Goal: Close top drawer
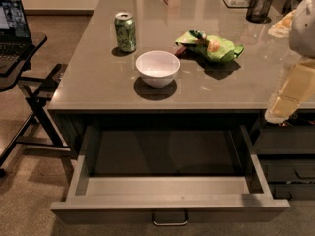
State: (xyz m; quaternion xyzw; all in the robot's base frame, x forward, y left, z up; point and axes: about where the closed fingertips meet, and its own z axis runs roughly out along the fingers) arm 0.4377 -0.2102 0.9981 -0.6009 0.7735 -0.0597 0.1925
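Gripper [276, 113]: at the counter's right edge, above and right of the drawer, apart from it; grip state open
Top drawer [170, 208]: pulled well out, bottom centre; handle [170, 219] frontward
Counter [88, 80]: bowl [157, 68]; can [125, 31]; bag [209, 45]

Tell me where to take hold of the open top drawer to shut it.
Grip the top drawer at its silver loop handle, centred on the flat front, coming from the front: it stands pulled far out. The tool hangs at the right end of the counter.
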